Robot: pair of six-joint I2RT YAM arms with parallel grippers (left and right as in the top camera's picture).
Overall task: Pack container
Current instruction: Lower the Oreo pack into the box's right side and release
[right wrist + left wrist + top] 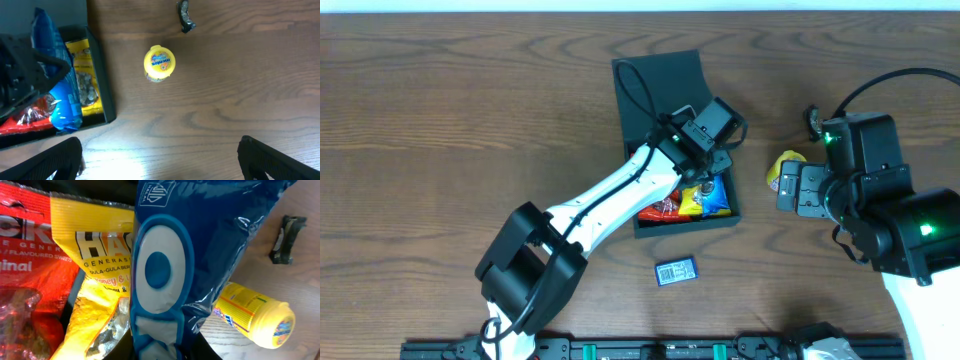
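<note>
Reaching in from the near edge, the left gripper (703, 168) is over the container (685, 224), which stands in the middle of the worktop with its flap lid open toward the far edge. Its jaws are closed on a blue snack packet (165, 270) (a red packet (25, 280) and a yellow packet (95, 270) lie beside it inside). The right gripper (162, 157) hangs toward the right edge, jaws wide apart and holding nothing, near a yellow Mentos bottle (159, 62) on the wood.
</note>
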